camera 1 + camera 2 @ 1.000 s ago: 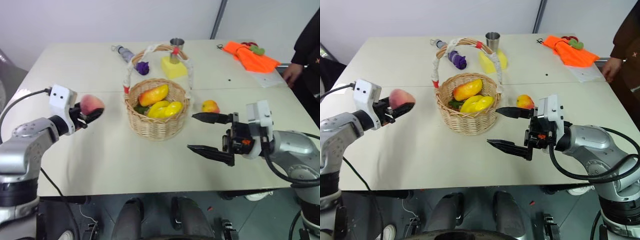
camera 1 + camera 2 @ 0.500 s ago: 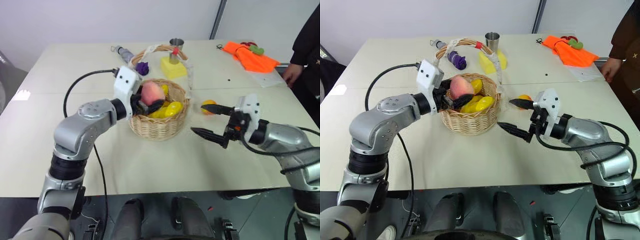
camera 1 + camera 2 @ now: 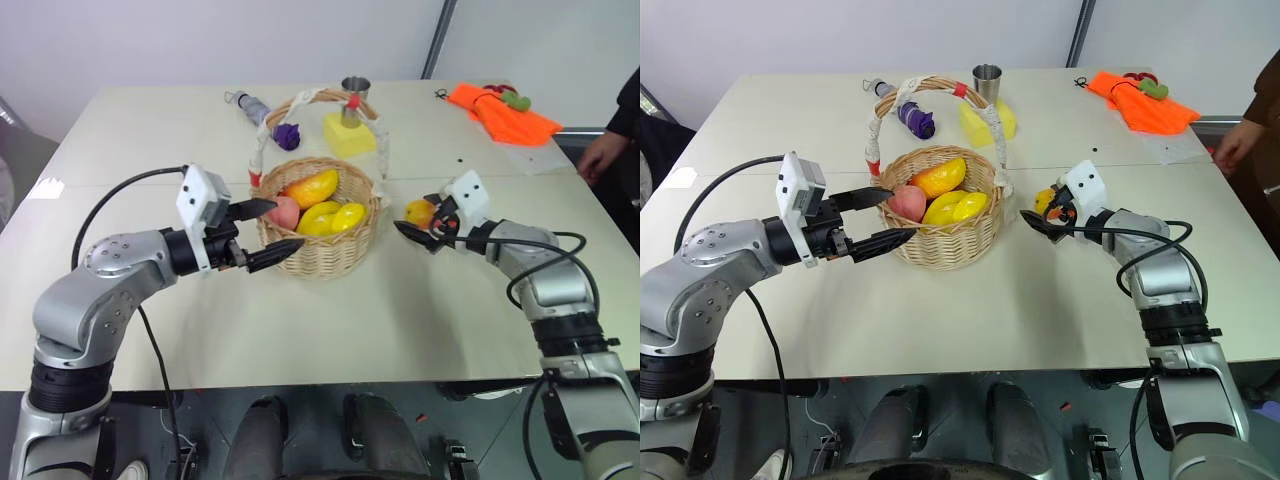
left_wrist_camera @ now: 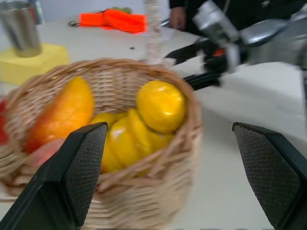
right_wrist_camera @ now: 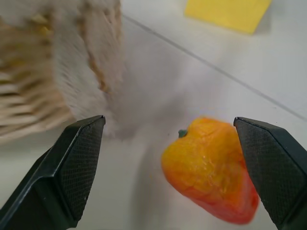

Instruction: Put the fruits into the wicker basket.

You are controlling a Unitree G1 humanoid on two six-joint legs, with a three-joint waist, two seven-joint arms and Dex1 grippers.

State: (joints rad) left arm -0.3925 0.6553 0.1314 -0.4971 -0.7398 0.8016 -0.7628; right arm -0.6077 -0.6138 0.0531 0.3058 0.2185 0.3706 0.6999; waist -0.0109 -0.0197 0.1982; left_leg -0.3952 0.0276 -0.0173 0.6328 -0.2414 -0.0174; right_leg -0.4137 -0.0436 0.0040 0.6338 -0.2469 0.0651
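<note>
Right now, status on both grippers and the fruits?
Left gripper open, empty, beside wicker basket. Peach in basket. Right gripper open, around the apple on table, not gripped. Nothing blocking.

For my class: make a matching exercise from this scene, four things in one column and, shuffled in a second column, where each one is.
Things:
1. peach
2. red-and-yellow apple
3. metal cup
4. orange cloth

Places:
A. on the yellow block
B. at the table's far right corner
C. inside the wicker basket
D. on the table between the right gripper fingers

Pairs: 1-C, 2-D, 3-A, 4-B
</note>
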